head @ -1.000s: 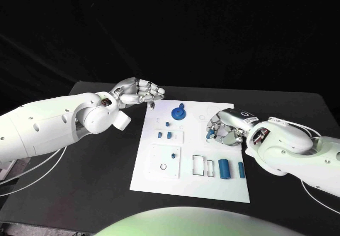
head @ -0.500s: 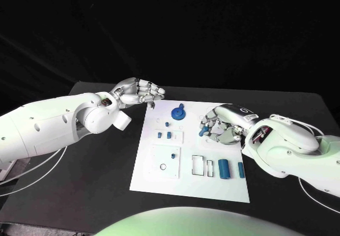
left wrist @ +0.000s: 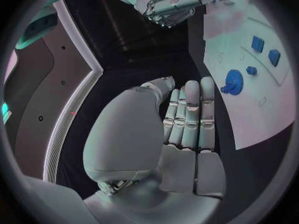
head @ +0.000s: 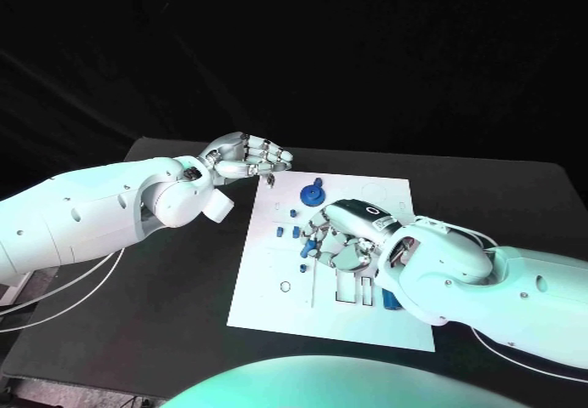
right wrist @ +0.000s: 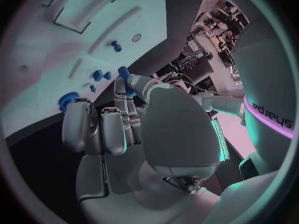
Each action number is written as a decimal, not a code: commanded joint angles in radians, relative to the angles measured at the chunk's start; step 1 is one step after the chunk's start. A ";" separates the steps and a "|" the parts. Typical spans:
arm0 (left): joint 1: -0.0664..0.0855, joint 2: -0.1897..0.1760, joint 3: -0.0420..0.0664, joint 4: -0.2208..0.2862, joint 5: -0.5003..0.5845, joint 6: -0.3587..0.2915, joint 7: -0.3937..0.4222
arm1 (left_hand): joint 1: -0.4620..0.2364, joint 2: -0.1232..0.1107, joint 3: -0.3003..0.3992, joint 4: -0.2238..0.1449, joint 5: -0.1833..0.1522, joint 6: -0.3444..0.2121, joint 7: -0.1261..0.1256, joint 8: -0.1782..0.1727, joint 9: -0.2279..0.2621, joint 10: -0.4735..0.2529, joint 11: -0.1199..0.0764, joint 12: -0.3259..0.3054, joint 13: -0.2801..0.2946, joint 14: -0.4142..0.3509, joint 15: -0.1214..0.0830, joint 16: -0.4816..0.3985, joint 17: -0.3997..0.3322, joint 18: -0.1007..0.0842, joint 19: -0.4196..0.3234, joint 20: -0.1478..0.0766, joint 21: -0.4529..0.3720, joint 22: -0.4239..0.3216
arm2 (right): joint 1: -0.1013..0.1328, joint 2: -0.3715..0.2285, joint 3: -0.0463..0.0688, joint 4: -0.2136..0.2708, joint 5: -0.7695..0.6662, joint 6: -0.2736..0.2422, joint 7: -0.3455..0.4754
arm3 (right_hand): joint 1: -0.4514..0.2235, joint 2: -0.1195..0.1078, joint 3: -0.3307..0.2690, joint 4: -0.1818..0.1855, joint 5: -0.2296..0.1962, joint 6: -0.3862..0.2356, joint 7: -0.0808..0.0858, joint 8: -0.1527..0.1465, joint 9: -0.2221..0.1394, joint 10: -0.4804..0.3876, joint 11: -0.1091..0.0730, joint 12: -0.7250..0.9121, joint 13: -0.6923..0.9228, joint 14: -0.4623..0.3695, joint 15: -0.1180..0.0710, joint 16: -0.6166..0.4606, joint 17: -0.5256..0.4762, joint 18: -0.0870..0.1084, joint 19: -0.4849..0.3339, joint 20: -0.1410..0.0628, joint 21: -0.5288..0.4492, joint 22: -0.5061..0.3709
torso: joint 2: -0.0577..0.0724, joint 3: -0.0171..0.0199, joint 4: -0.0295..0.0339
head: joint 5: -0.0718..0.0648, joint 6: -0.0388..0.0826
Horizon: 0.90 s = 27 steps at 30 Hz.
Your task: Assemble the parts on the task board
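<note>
The white task board (head: pixel 276 306) lies in the middle of the black table. My right hand (head: pixel 341 236) hovers over the board's middle and pinches a small blue part (head: pixel 309 249) between thumb and fingers; the right wrist view shows this part (right wrist: pixel 124 77) at the fingertips. My left hand (head: pixel 251 157) hangs at the board's far left corner, fingers curled in with nothing in them. A blue gear (head: pixel 311 195) sits near the board's far edge. Two small blue pieces (head: pixel 287 229) stand just left of my right hand. A blue cylinder (head: pixel 387 299) is partly hidden under my right arm.
Rectangular slots (head: pixel 346 291) and a round hole (head: pixel 285 287) mark the near half of the board. Black table (head: pixel 147 323) surrounds the board on all sides. The left wrist view shows the gear (left wrist: pixel 233 81) and my right hand (left wrist: pixel 165 7) beyond my left hand's fingers.
My right hand has moved left from the board's right edge to over its middle, carrying the blue part. My left hand has stayed put.
</note>
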 commanded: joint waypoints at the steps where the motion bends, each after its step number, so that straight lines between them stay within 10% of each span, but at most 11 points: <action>1: 0.001 0.006 0.001 0.001 -0.001 0.019 0.010 | -0.009 -0.001 0.005 0.001 -0.001 -0.007 -0.001 0.004 0.001 -0.004 0.000 0.005 0.001 -0.007 0.003 0.005 0.002 0.005 -0.007 0.001 0.004 0.001 | -0.024 0.024 -0.001 -0.013 -0.026 0.007 0.025 | -0.009 0.001 0.007 0.000 0.001 0.003 0.004 0.032 0.047 0.003 0.003 -0.004 -0.001 0.021 -0.008 0.004 0.000 -0.014 0.002 -0.001 -0.006 0.109 | 0.000 -0.0009 0.0012 | 0.008 -0.001; 27: 0.001 0.012 0.001 -0.001 -0.001 0.025 0.008 | -0.010 -0.001 0.006 0.000 -0.001 -0.007 -0.001 0.005 0.001 -0.004 0.000 0.005 0.002 -0.007 0.003 0.005 0.002 0.005 -0.008 0.001 0.004 0.001 | -0.098 0.100 -0.012 -0.077 -0.046 0.037 0.039 | -0.008 0.001 0.011 -0.004 0.001 0.000 0.006 0.033 0.049 0.002 0.003 -0.006 -0.001 0.021 -0.008 0.005 0.000 -0.013 0.001 -0.001 -0.010 0.108 | 0.001 0.0008 -0.0015 | 0.032 -0.017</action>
